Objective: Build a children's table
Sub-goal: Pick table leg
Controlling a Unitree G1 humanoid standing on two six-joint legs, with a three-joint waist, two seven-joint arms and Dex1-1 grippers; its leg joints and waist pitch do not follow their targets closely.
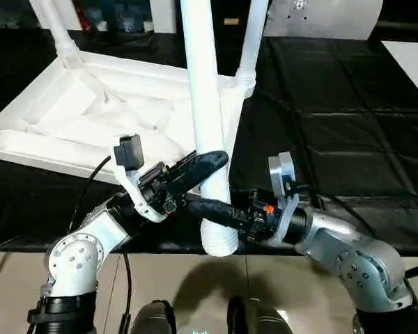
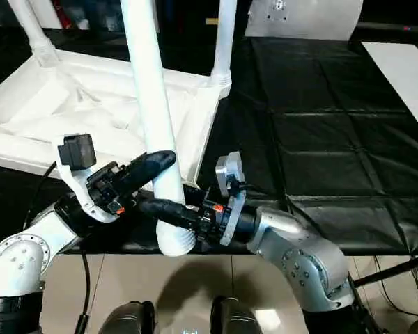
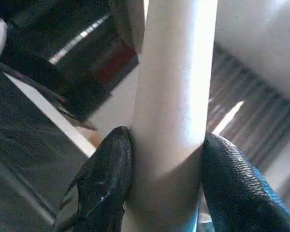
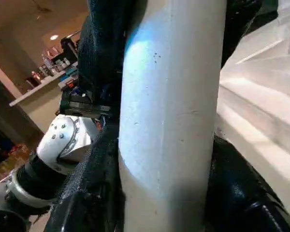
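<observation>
- loose white leg (image 1: pixel 207 125) upright, near front edge of black worktop (image 1: pixel 348 118), ribbed lower end hanging past edge
- table top (image 1: pixel 90 118) upside down on worktop behind it, two legs (image 1: pixel 249 42) already standing in far corner sockets
- left gripper (image 1: pixel 207 165) reaches in from left, forearm bent inward; fingers (image 3: pixel 104 179) partly open, clamped on leg
- right gripper (image 1: pixel 212 212) comes from right, lower on same leg; fingers (image 4: pixel 89 193) squeezing either side

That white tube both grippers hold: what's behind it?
Behind the leg lies the upturned tabletop, two legs standing in its far sockets. The leg covers part of the tabletop's near corner.
</observation>
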